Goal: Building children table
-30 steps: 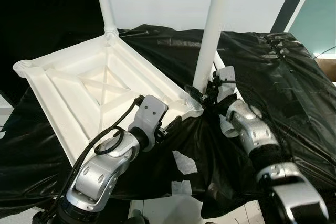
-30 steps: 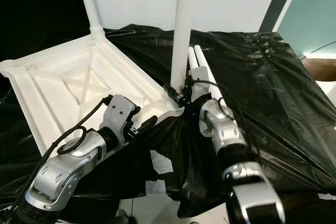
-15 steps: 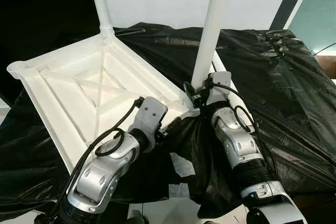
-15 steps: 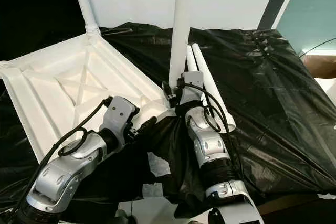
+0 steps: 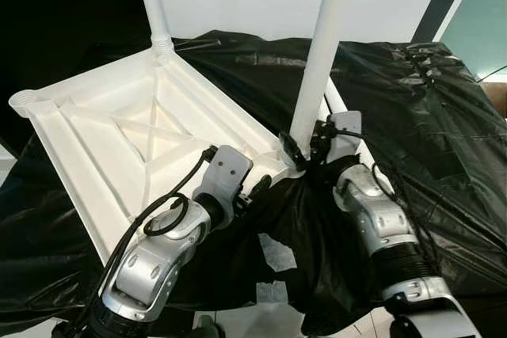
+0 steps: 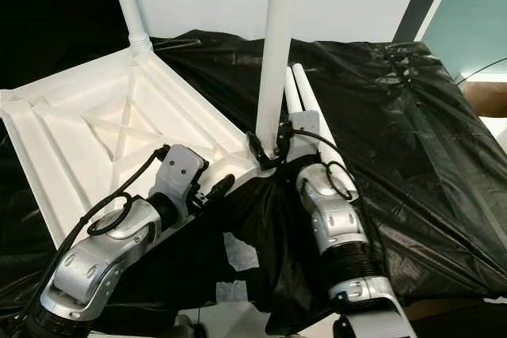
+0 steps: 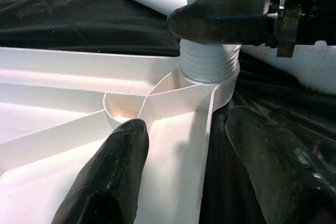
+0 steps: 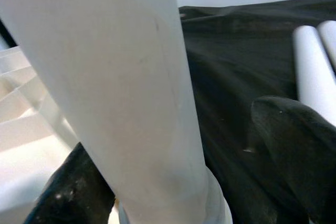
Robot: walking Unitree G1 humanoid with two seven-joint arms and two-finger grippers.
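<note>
- I'm looking down at the white tabletop, lying upside down across the left half of the frame on the black plastic sheet.
- One table leg is standing upright in the far corner socket, at the upper left.
- A second upright leg is sitting in the near right corner socket, centre frame.
- My right gripper is sitting at that leg's base, one finger on either side of the tube; I can't tell whether they're pressing on it.
- My left gripper is straddling the tabletop's rim just beside that same corner, fingers set wide: one over the ribbed underside, the other outside over the black sheet.
- Two spare legs are lying side by side on the sheet, just behind my right gripper.
- Patches of pale tape are showing on the sheet's front drape, lower centre.
</note>
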